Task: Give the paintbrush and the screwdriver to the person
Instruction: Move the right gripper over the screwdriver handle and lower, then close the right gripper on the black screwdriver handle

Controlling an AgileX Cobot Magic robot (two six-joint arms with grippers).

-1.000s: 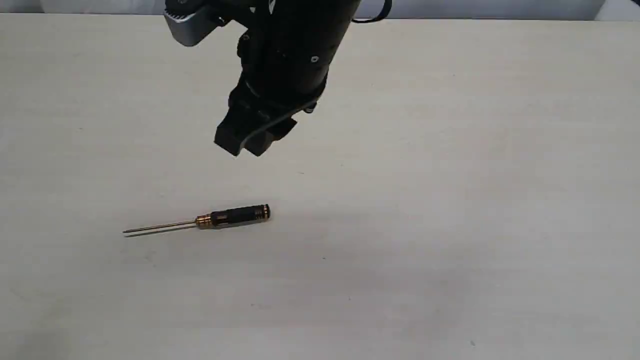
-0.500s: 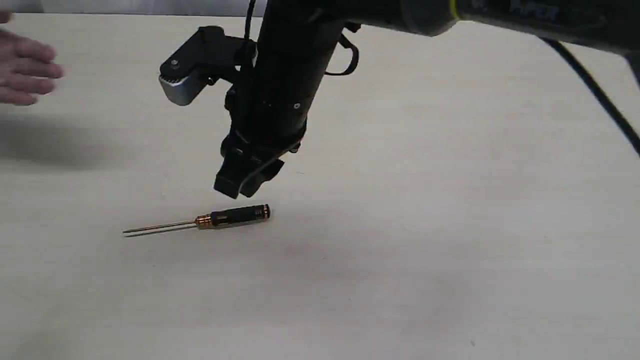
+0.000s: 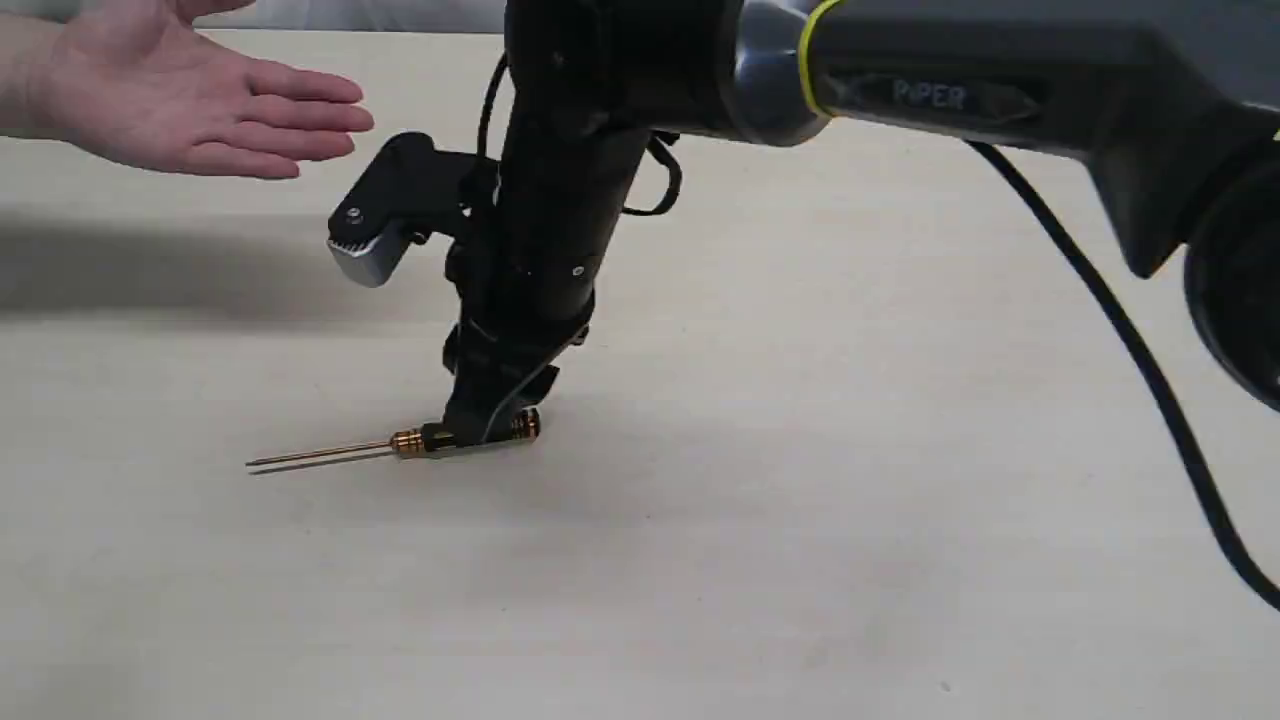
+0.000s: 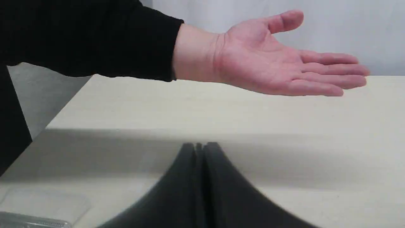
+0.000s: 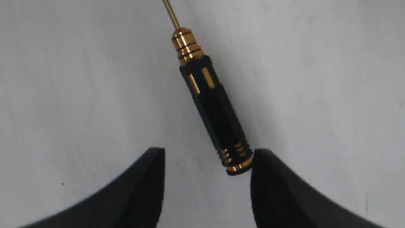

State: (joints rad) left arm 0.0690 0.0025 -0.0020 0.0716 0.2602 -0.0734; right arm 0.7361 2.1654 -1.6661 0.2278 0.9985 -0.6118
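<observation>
The screwdriver (image 3: 420, 442) lies flat on the table, thin shaft pointing left. My right gripper (image 3: 487, 432) has come down over its black handle (image 5: 218, 117) and stands open, the handle's gold end cap lying between the fingertips close to one finger (image 5: 275, 190). The person's hand (image 3: 190, 100) is held palm up at the far left, above the table; the left wrist view also shows this hand (image 4: 278, 63), with a black sleeve. My left gripper (image 4: 199, 148) is shut with nothing in it. The paintbrush is out of view.
The pale table (image 3: 850, 420) spreads to the right and front. My right arm (image 3: 900, 90) and its cable (image 3: 1130, 350) cross the upper right. A clear plastic object (image 4: 34, 218) shows at a corner of the left wrist view.
My right gripper has dropped from well above the table down onto the screwdriver's handle. The person's hand has moved in from the left edge, palm up. The screwdriver has not moved.
</observation>
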